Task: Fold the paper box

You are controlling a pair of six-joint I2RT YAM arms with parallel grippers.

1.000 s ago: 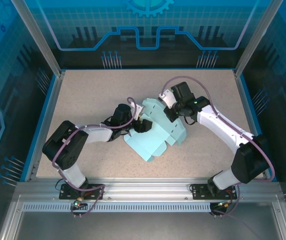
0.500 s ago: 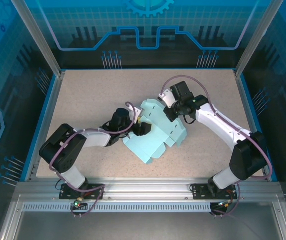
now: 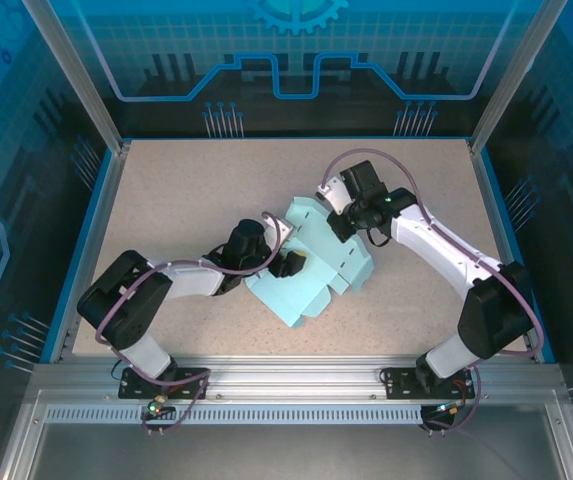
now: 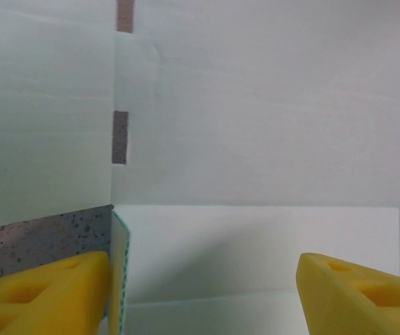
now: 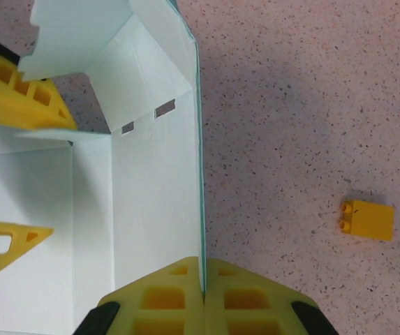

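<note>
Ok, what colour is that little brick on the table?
Yellow-orange brick, clearest in the right wrist view.

Your left arm stretched low toward worktop centre, left gripper (image 3: 288,264) jaws wide apart. Your right arm elbow-bent, right gripper (image 5: 203,293) pinching paper box (image 3: 311,285) edge.
</note>
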